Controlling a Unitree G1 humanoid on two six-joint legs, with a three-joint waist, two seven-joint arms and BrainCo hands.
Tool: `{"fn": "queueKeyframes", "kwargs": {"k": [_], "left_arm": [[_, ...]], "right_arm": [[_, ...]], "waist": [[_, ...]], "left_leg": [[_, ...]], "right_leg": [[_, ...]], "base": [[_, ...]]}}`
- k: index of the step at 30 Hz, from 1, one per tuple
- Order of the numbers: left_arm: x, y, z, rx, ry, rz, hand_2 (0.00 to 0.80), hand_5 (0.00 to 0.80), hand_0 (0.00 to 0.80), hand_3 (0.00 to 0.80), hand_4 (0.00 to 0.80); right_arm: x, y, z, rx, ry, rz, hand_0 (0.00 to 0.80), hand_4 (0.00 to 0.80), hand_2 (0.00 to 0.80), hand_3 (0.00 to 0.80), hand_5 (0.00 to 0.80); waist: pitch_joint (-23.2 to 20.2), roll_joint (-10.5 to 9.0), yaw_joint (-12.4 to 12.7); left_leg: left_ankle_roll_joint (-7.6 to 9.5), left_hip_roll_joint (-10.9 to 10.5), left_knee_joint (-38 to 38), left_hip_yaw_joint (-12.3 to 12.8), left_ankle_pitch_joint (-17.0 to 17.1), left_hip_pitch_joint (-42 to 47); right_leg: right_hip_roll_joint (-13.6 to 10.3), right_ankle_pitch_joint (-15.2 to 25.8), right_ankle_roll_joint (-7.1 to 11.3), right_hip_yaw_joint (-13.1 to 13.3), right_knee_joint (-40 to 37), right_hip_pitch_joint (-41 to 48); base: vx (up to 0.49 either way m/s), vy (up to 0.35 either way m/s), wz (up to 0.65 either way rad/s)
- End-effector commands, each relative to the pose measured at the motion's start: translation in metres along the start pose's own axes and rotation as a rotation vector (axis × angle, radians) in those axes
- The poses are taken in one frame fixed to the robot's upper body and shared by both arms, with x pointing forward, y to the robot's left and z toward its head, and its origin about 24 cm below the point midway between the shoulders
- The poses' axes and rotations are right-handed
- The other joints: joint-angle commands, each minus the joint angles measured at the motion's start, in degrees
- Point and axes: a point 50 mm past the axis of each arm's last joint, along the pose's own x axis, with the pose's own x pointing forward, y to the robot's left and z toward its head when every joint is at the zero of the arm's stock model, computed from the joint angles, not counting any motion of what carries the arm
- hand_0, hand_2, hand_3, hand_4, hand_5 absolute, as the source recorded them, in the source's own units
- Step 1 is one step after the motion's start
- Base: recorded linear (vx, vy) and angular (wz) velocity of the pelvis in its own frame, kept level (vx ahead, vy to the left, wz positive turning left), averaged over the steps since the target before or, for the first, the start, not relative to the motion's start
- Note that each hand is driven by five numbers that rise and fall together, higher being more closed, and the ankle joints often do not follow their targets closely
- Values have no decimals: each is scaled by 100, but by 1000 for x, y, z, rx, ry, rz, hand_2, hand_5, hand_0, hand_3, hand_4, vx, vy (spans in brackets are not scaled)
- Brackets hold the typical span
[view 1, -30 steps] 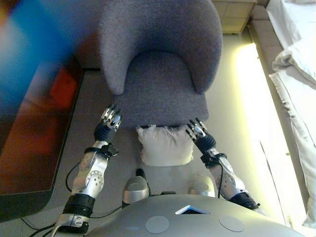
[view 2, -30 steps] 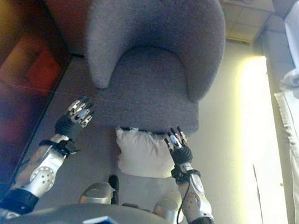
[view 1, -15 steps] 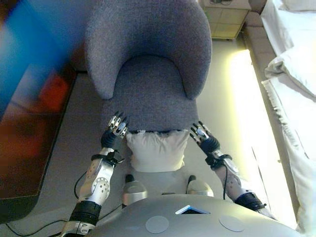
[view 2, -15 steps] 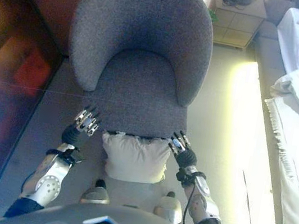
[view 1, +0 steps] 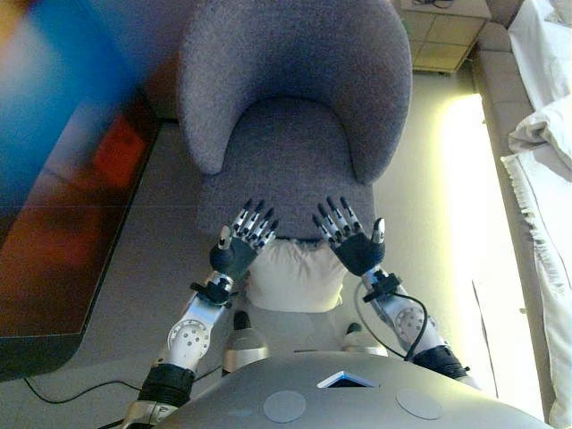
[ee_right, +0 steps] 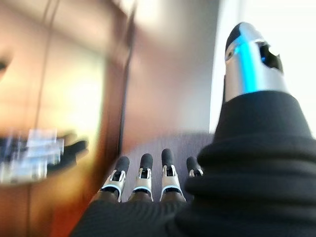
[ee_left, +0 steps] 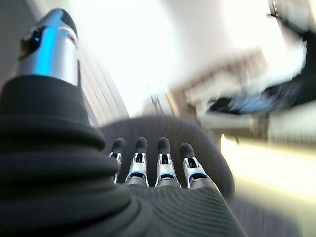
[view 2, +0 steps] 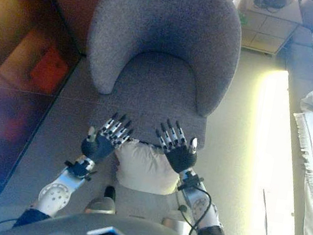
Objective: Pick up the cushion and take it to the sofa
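Note:
A white cushion (view 1: 298,275) lies on the floor against the front of a grey armchair (view 1: 295,116), partly under its seat edge. My left hand (view 1: 243,243) is raised above the cushion's left corner, fingers straight and spread, holding nothing. My right hand (view 1: 351,239) is raised above the cushion's right corner, also open and empty. Both palms face up over the chair's front edge. In the wrist views the left hand's fingers (ee_left: 148,165) and the right hand's fingers (ee_right: 143,177) point straight out toward the armchair (ee_left: 163,131).
A dark cabinet with a glossy top (view 1: 63,206) stands to the left. A bed with white bedding (view 1: 545,143) runs along the right. A small cabinet (view 1: 442,36) stands behind the chair at the right.
Both hands have risen from beside the cushion and moved inward, now spread open above its corners. The cushion stays on the floor. The camera has shifted.

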Motion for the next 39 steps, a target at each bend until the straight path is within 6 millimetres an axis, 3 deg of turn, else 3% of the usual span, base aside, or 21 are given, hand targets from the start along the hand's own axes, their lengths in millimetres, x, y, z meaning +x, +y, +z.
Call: {"fn": "queueKeyframes", "kwargs": {"k": [1, 16, 19, 22, 24, 26, 27, 30, 39], "left_arm": [[11, -8, 4, -77, -62, -140, 0, 0, 0, 0, 0], [7, -6, 4, -65, -40, -92, 0, 0, 0, 0, 0], [2, 1, 13, 96, -48, 18, 0, 0, 0, 0, 0], [-5, 12, 46, 666, -70, 382, 0, 0, 0, 0, 0], [-2, 5, 70, 1011, -48, 471, 0, 0, 0, 0, 0], [0, 1, 79, 1065, -39, 496, 0, 0, 0, 0, 0], [0, 0, 82, 1074, -51, 520, 0, 0, 0, 0, 0], [0, 2, 87, 1052, -90, 573, 0, 0, 0, 0, 0], [-3, 4, 75, 968, -123, 546, 0, 0, 0, 0, 0]], "right_arm": [[22, 28, 5, 58, -20, 191, 0, 0, 0, 0, 0], [8, 16, -1, 11, 0, 99, 0, 0, 0, 0, 0], [5, 12, 2, -71, 1, 51, 0, 0, 0, 0, 0], [0, 3, 24, -548, -41, -196, 0, 0, 0, 0, 0], [-6, 4, 50, -1075, -72, -421, 0, 0, 0, 0, 0], [-12, 9, 66, -1396, -67, -526, 0, 0, 0, 0, 0], [-14, 10, 72, -1469, -65, -574, 0, 0, 0, 0, 0], [-15, 9, 80, -1452, -83, -629, 0, 0, 0, 0, 0], [-19, 0, 68, -1285, -34, -603, 0, 0, 0, 0, 0]], "waist": [[-68, 17, 8], [-103, -32, 36], [-92, -36, 42], [-33, -49, 85], [1, -75, 106], [19, -88, 107], [43, -93, 106], [109, -113, 100], [225, -175, 105]], "left_leg": [[199, 75, 283, 381, -169, -30], [242, 17, 227, 357, -184, 27], [239, 15, 226, 346, -183, 28], [228, -1, 255, 286, -182, 24], [235, -44, 257, 212, -166, -12], [238, -65, 275, 181, -166, -72], [250, -76, 276, 175, -165, -91], [261, -86, 287, 180, -171, -102], [273, -96, 347, 234, -232, -100]], "right_leg": [[-91, -12, 13, -23, 505, -429], [-41, -17, 16, 68, 420, -358], [-31, -22, 11, 66, 418, -353], [-11, -31, -5, 46, 424, -319], [-10, -27, -27, 51, 413, -326], [-12, -15, -32, 56, 412, -371], [-11, -2, -29, 57, 401, -381], [-11, 13, -27, 50, 404, -387], [-79, 36, 41, 49, 420, -360]], "base": [[0, 0, 0], [2, 0, 0], [0, 0, 0], [0, 0, 0], [-14, 6, 2], [-51, 13, 6], [-55, 3, 5], [-25, 1, 4], [9, 31, 0]]}}
